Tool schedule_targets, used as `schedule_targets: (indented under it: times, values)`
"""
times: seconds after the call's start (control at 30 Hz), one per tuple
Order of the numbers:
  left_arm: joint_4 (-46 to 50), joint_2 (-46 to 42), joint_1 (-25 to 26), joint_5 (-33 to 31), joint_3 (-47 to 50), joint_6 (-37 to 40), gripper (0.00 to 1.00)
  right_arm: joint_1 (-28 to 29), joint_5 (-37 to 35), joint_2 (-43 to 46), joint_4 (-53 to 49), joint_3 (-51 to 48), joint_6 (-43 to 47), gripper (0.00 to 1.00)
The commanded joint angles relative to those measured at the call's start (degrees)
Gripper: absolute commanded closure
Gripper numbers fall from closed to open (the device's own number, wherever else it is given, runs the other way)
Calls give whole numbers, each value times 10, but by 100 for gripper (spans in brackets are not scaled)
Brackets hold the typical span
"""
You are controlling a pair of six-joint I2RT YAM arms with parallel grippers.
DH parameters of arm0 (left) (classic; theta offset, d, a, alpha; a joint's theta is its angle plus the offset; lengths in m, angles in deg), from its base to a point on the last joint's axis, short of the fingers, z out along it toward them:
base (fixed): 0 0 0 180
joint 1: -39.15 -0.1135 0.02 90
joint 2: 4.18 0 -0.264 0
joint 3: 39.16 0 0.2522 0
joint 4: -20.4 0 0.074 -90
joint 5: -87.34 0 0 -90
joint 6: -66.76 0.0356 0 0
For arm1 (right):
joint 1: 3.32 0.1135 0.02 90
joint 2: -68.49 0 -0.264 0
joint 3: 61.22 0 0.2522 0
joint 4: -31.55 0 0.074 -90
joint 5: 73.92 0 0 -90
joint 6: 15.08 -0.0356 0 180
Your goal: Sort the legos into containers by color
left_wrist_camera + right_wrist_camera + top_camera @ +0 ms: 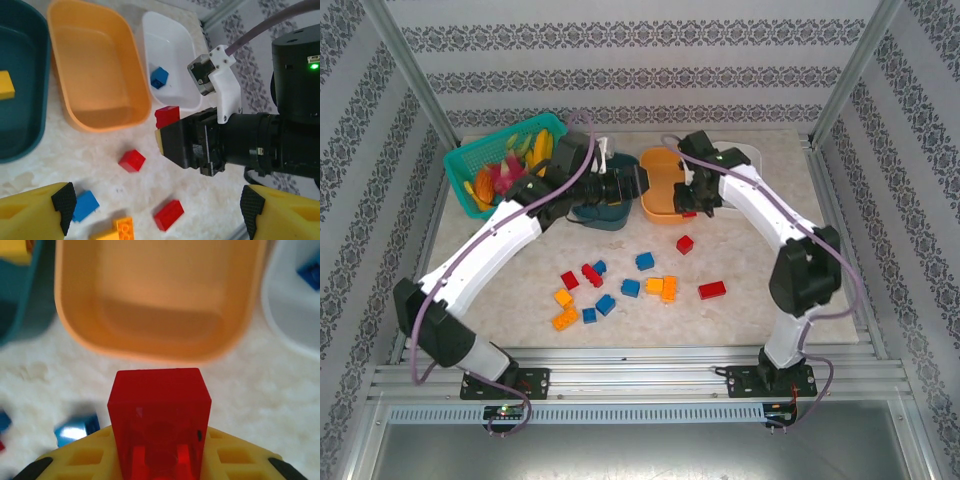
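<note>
Your right gripper (160, 462) is clamped on a small red plastic lego brick (159, 410), light, stiff and likely slick, held by its flat sides just short of the rounded orange plastic tub (150, 354), while your left gripper (157, 207) hangs wide open, empty.

Pale marbled table (770, 300). Along its far edge, from left to right, stand a teal mesh basket (470, 165), a dark teal tub (610, 218), an orange tub (658, 205) and a white tub (752, 155). Nearer the middle lie loose legos: a red brick (685, 244) just before the orange tub, a second red brick (712, 290) to its right, a blue brick (645, 261), an orange brick (663, 288), and a mixed cluster (591, 273) further left.
</note>
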Motion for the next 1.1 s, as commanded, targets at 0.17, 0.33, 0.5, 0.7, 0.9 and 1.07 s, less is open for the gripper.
schedule_targets:
  times: [0.17, 0.33, 0.5, 0.7, 0.9, 1.07]
  values:
    - [8, 101, -58, 20, -104, 3, 13, -24, 15, -213, -5, 212, -57, 75]
    - [20, 137, -68, 22, -140, 11, 13, -37, 44, -313, -27, 324, -68, 72]
    - [20, 141, -70, 19, -135, 10, 13, -51, 67, -383, -66, 395, -80, 71]
    - [21, 123, -72, 17, -113, 7, 13, -58, 77, -409, -90, 428, -74, 50]
    - [36, 83, -72, 6, -83, 2, 13, -52, 80, -360, -90, 446, -55, 38]
    - [97, 29, -72, -21, -37, -18, 14, -34, 64, -247, -61, 391, -45, 38]
